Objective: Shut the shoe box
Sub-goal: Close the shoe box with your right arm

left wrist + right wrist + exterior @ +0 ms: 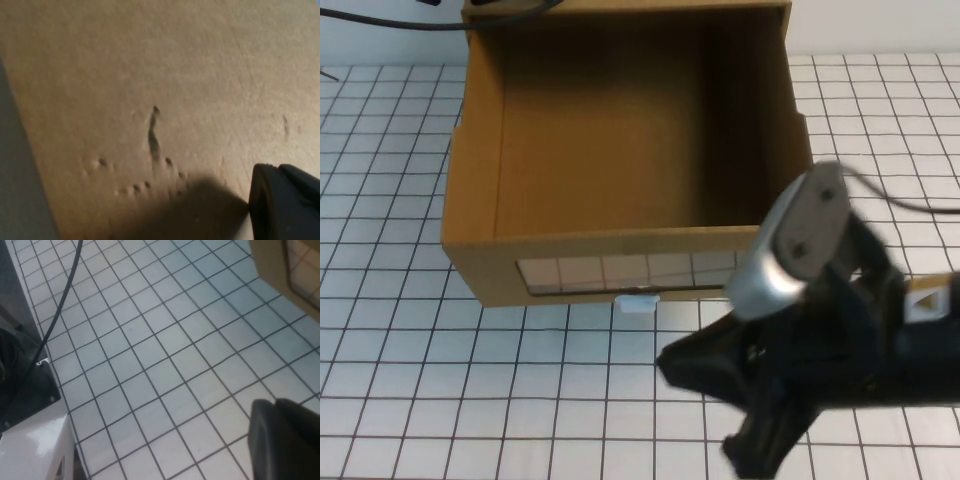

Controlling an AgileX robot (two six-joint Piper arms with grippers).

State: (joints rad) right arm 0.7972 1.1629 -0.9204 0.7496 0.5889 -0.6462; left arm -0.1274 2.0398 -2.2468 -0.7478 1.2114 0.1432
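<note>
A: Box, brown cardboard, sits at the far edge of the surface, about mid-width. Its top is open, inside bare. Window in its front face, white tab just below it, resting on the gridded surface.

B: Right hand?

A: Right hand hovers over the near right part of the surface, just in front of the box's front right corner. Its silver wrist camera overlaps that corner in the high view. Black fingers point toward the near edge; cannot tell if released or clenched. The wrist view shows one dark fingertip above the grid, with a corner of the box and window near it.

B: Left hand?

A: Not seen from above. Its wrist view is filled by cardboard, dented and scuffed, very close. One dark fingertip shows at the frame's edge, beside that cardboard. State: cannot tell.

B: Anything else about?

A: Black cable at the far left edge, and another cable across the grid.
</note>
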